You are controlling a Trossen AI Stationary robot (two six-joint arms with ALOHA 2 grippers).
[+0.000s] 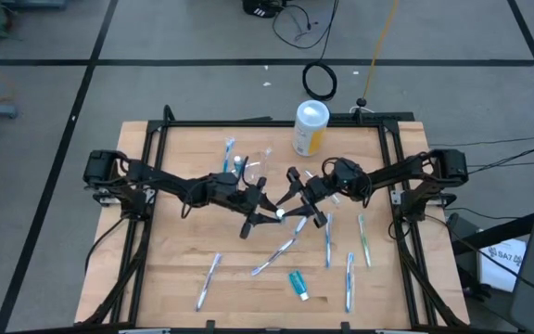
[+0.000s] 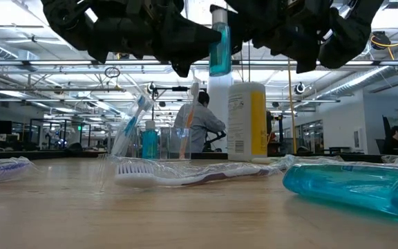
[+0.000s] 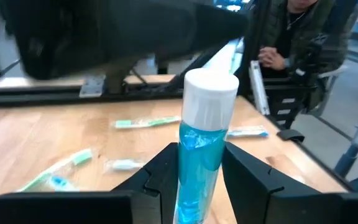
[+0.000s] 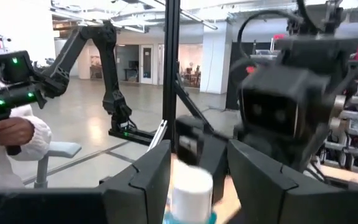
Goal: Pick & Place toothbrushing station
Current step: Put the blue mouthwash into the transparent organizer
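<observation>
Above the wooden table (image 1: 174, 241), left claw (image 3: 199, 177) grips a bottle of teal liquid; right claw (image 4: 194, 180) stands open around its cap.

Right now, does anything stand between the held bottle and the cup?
Nothing visible does. The left gripper holds the bottle aloft, the open right gripper at its cap; the cup stands close by, beside the left arm.

Two black jointed arms (image 1: 179, 188) with looping cables and blocky matte finger housings.
</observation>
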